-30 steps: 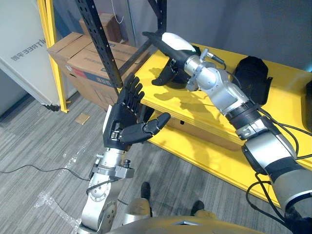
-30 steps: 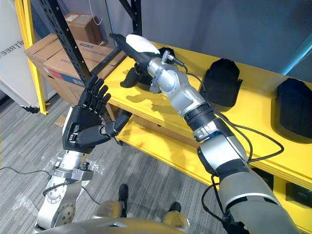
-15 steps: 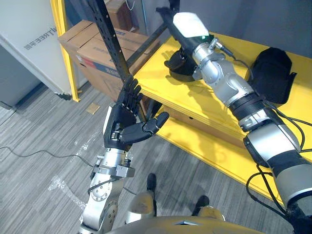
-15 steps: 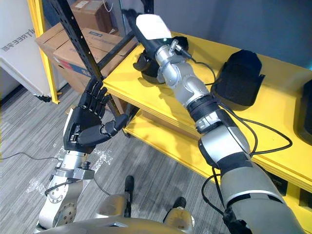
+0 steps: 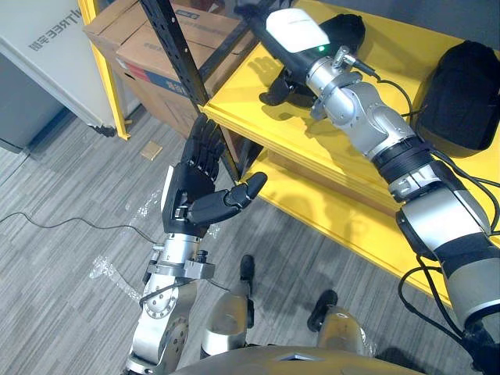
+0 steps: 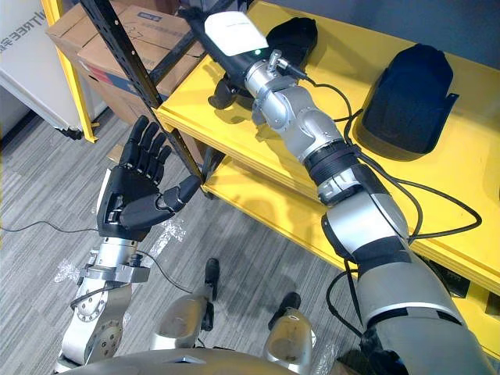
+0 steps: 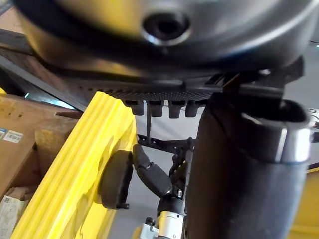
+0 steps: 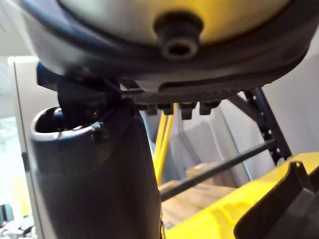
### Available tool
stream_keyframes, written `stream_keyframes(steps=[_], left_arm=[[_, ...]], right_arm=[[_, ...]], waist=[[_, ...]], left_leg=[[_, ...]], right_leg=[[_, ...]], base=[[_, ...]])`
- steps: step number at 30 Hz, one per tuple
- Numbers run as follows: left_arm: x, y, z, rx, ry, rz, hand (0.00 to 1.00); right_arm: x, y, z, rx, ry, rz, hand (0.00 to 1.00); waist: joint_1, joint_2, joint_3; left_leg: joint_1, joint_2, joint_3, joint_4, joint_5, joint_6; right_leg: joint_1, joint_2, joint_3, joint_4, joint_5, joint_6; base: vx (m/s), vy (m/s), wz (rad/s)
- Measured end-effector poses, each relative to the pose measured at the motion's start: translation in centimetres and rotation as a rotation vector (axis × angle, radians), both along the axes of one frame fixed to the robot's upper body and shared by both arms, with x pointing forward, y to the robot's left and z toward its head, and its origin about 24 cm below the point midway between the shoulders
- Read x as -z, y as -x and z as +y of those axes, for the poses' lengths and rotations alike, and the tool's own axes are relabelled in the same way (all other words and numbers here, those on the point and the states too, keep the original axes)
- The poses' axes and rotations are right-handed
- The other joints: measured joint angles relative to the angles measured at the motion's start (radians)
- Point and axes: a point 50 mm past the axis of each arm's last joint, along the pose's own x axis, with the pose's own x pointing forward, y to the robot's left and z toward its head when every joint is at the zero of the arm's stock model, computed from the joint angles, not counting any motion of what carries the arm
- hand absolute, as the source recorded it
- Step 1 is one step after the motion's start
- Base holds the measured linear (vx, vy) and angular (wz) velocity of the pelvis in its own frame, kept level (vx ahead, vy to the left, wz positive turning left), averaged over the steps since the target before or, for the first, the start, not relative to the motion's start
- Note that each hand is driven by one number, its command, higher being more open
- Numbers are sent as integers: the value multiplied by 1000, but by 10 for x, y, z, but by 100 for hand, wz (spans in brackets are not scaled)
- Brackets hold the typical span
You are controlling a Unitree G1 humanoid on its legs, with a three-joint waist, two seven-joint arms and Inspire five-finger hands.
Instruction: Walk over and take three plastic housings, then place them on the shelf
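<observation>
Left to right as we see it:

- Cardboard boxes [image 5: 141, 39] sit behind a black rack post [image 5: 176, 55].
- The left robot hand [image 5: 191, 191] is raised in front of that post, over the grey floor [image 5: 78, 258]. Its fingers are straight and spread, with the thumb out to the side. It is released and holds nothing.
- Next is the yellow bench [image 5: 289, 133], with a lower yellow tier [image 5: 328, 219] under it.
- The right robot hand [image 5: 293, 31] reaches over the bench top near its left corner. Its fingers are straight and point toward the rack, and the thumb hangs down close to the yellow surface. It is released, with nothing in it.
- We count two black plastic housings in view, both on the bench top.
  - The first housing [image 6: 301, 35] lies just behind the right robot hand. We cannot tell whether they touch.
  - The second housing [image 6: 410, 86] lies further right, well apart from the first, beyond the right forearm.
</observation>
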Motion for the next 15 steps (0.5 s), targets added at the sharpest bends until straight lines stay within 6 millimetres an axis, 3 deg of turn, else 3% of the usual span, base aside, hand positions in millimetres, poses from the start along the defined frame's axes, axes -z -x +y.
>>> stream_keyframes(steps=[15], left_arm=[[-12, -6, -1, 5, 3, -68, 100]], right_arm=[[-10, -1, -3, 39, 136, -18, 100]], waist=[[-3, -10, 63]], left_leg=[[-1, -6, 4, 1, 3, 2]], right_leg=[[-14, -10, 9, 19, -7, 3]], base=[[15, -21, -1]])
